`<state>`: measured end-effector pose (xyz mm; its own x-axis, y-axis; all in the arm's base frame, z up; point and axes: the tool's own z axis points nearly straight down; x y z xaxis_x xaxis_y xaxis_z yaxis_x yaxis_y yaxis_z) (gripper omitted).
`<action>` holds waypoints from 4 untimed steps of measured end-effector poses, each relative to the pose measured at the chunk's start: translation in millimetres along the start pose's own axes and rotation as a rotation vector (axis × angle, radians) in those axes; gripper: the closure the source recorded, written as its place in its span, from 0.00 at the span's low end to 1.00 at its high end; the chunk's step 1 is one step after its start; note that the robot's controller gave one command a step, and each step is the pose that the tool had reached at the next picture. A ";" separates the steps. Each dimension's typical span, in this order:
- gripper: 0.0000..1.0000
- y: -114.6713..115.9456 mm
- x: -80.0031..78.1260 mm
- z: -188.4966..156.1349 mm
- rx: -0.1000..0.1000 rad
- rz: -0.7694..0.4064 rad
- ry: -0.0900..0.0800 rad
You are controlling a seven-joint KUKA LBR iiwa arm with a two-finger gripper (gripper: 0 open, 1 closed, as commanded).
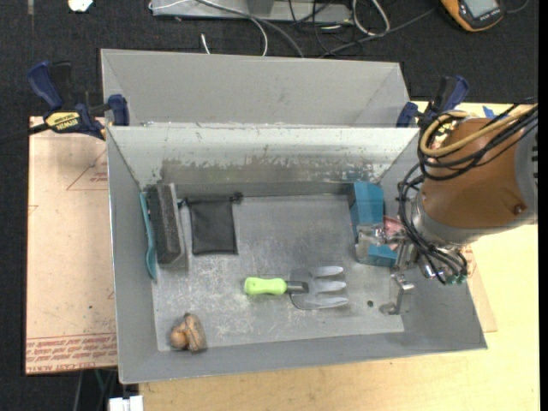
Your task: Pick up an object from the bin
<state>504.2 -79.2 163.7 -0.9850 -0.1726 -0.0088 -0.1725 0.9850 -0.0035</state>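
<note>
Right, I'm looking down into the bin (257, 157) and my gripper (396, 296) hangs low at about 4 o'clock, close to the right wall. It's over bare floor rather than over any one thing. Whether it is wide or narrow I cannot tell, since the wrist and cables crowd it.

Nearest to it, at its 11 o'clock, is a small teal piece (377, 252), tucked under the wrist below the blue box (368, 202), which sits against the back-right corner. At its 9 o'clock the green-handled fork (295, 288) lies flat, tines toward me, with open floor all round it (my pick, I'd judge).

Well apart from the gripper are the brush (163, 225) along the left wall at 9 o'clock, a black square (212, 228) just beside it, and a brown lump (187, 333) at 7 o'clock. Nothing is held yet.
</note>
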 end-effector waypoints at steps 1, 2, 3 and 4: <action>0.00 15.5 -13.2 73.9 0.005 -0.295 -0.006; 0.00 58.2 -21.8 94.0 0.001 -0.023 -0.004; 1.00 58.9 -33.4 92.1 0.000 0.030 -0.002; 1.00 59.0 -33.4 92.0 0.001 0.030 -0.002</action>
<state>527.8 -15.5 71.8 -0.9896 -0.1433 -0.0111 -0.1433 0.9897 -0.0038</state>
